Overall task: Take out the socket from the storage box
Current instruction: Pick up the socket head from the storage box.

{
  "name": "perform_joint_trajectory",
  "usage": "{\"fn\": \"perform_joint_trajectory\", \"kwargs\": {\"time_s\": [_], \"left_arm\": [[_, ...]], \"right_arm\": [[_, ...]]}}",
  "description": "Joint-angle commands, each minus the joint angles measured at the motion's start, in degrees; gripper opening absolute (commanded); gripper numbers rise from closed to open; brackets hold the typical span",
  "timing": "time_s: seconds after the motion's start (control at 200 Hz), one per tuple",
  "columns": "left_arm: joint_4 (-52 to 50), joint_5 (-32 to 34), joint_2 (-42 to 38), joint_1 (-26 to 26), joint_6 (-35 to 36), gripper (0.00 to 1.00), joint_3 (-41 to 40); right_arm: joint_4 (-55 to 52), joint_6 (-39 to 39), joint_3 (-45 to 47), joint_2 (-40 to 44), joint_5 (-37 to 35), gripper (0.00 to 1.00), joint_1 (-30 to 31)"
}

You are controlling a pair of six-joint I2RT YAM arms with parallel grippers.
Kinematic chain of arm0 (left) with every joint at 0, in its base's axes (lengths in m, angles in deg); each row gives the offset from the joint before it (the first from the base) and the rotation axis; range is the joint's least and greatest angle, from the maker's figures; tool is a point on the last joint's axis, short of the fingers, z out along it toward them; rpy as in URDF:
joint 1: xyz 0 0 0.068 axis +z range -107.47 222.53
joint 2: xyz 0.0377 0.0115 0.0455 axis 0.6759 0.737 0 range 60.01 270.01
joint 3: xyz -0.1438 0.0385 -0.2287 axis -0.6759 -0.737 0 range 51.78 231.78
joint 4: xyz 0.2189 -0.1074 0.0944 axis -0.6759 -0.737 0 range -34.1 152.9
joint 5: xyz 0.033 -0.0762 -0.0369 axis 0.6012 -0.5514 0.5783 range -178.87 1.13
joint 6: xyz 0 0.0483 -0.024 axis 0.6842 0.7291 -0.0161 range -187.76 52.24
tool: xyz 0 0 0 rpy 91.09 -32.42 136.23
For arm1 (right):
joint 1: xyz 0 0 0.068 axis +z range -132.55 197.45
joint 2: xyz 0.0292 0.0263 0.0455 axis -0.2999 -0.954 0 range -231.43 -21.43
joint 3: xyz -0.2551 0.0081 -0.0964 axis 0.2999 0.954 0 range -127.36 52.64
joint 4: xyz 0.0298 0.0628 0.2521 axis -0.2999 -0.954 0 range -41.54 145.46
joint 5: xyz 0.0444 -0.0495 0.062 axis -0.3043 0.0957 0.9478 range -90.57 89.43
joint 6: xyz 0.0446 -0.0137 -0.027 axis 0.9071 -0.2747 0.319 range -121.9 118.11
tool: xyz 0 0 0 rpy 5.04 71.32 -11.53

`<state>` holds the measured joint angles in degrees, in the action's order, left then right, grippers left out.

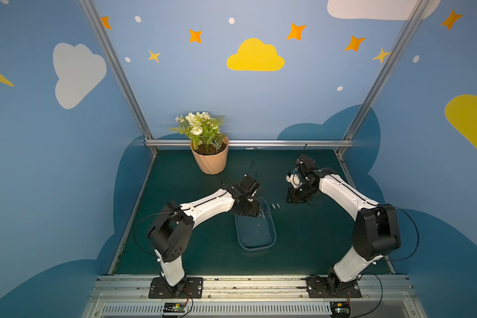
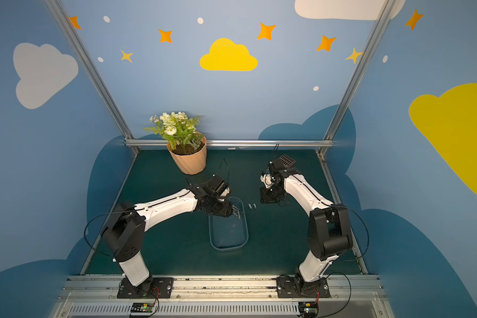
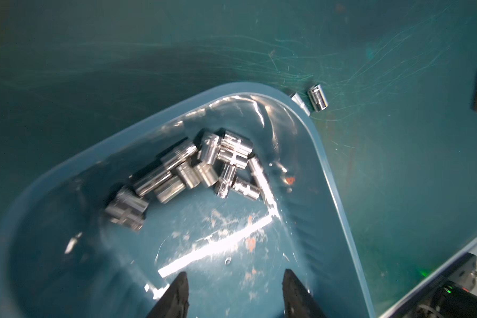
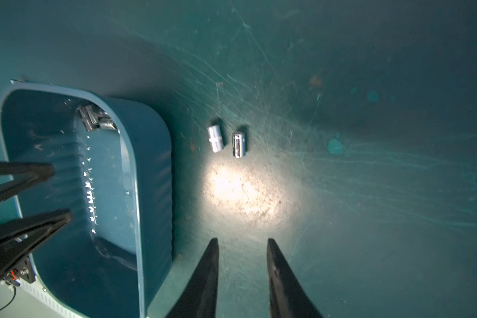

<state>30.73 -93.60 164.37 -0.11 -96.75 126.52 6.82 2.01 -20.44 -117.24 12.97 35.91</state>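
Note:
The storage box (image 1: 255,234) (image 2: 227,234), a shallow bluish tub, lies mid-table in both top views. Several chrome sockets (image 3: 204,165) are piled at its far end and also show in the right wrist view (image 4: 95,119). My left gripper (image 3: 236,275) hovers open over the box floor, short of the pile, with nothing between its fingers (image 4: 33,172). Two more sockets (image 4: 215,138) (image 4: 238,144) lie side by side on the mat just right of the box wall (image 4: 154,179). My right gripper (image 4: 243,242) stands open and empty above the mat near them.
A peach ribbed flowerpot (image 1: 210,161) with white flowers stands at the back left of the green mat. Metal frame rails border the mat at the back and sides. The right arm's wrist (image 1: 300,190) hangs right of the box.

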Motion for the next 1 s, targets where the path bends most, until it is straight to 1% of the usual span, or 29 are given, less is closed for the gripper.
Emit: {"fn": "perform_joint_trajectory", "kwargs": {"time_s": [0.0,0.145,0.435,0.631,0.796,0.996], "left_arm": [[-2.08,0.25,3.29,-0.52,-0.55,0.55,2.95],[-2.91,1.25,6.70,-0.78,0.49,0.49,5.14],[-2.93,3.65,10.30,-0.77,2.60,0.40,7.09],[-2.29,3.67,12.94,-0.76,4.53,0.38,8.43],[-2.25,5.38,14.52,-0.77,5.69,0.37,9.11],[-1.64,4.84,15.75,-0.74,7.19,0.34,9.80]], "right_arm": [[1.70,0.54,1.59,2.10,1.80,0.31,-0.55],[2.37,0.65,3.13,2.55,2.15,0.31,-1.05],[3.03,0.80,4.71,3.08,2.63,0.30,-1.46],[3.20,1.07,5.07,3.17,2.82,0.30,-1.57],[3.30,1.37,5.20,3.16,2.88,0.30,-1.58],[3.30,1.64,5.14,3.04,3.13,0.30,-1.58]]}}
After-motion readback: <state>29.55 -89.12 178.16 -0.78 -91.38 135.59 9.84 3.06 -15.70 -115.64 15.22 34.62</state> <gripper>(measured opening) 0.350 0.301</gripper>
